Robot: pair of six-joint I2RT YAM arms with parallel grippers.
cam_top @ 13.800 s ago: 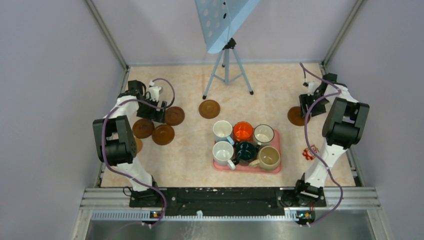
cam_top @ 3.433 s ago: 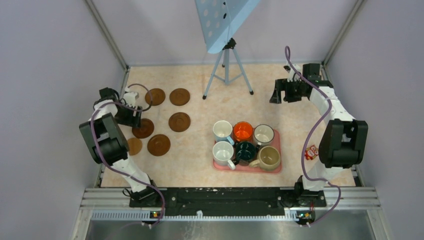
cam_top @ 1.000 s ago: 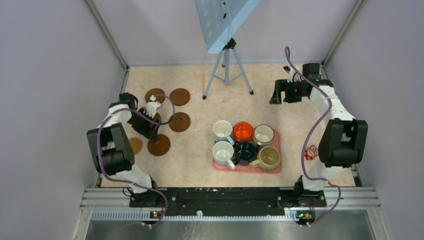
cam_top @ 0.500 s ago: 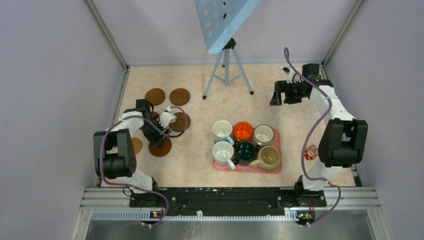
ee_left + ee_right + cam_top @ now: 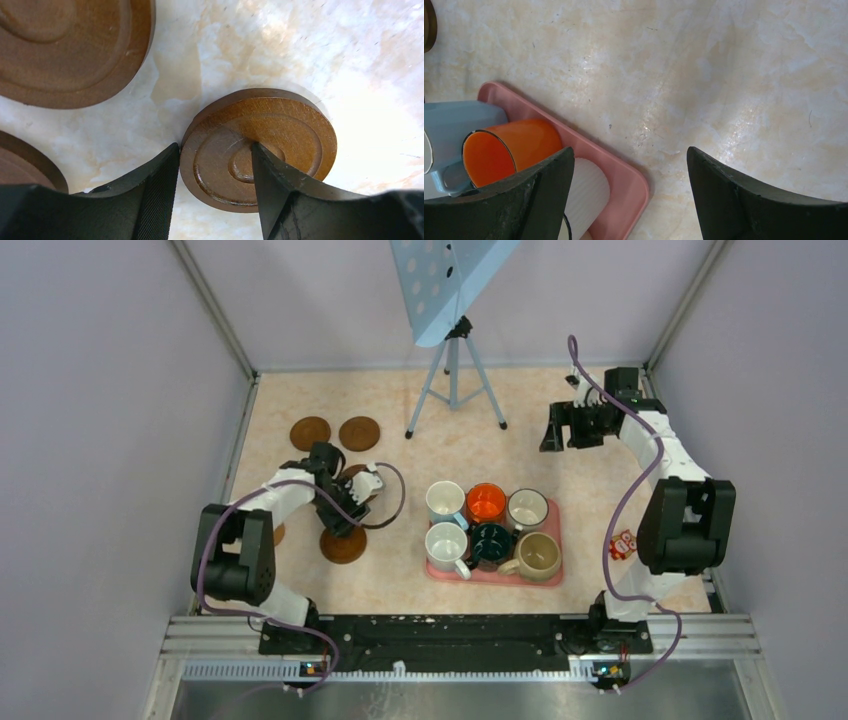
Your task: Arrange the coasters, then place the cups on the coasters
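Note:
Several brown coasters lie at the left: two at the back [image 5: 310, 432] [image 5: 359, 432], one [image 5: 357, 478] half under my left arm. My left gripper [image 5: 340, 524] [image 5: 215, 146] pushes the front coaster [image 5: 343, 547] [image 5: 280, 125]. One finger is against its rim and the other on its ringed centre. The cups stand on the pink tray [image 5: 500, 578]: orange [image 5: 486, 502], white [image 5: 445, 502], dark [image 5: 491, 543], beige [image 5: 538, 554]. My right gripper [image 5: 568, 430] [image 5: 630, 155] hangs open over bare table at the back right. The orange cup [image 5: 499, 150] and the tray corner [image 5: 624, 185] show in its wrist view.
A tripod [image 5: 455, 380] carrying a blue perforated board [image 5: 450, 280] stands at the back centre. A small red toy [image 5: 622, 543] lies by the right arm. Two more coasters [image 5: 65, 50] [image 5: 20, 160] lie close to the pushed one. Walls close in on three sides.
My left gripper swung right and forward from among the left coasters, narrowing its jaws. The front coaster slid right toward the tray with it. The right arm rose and its gripper opened wider.

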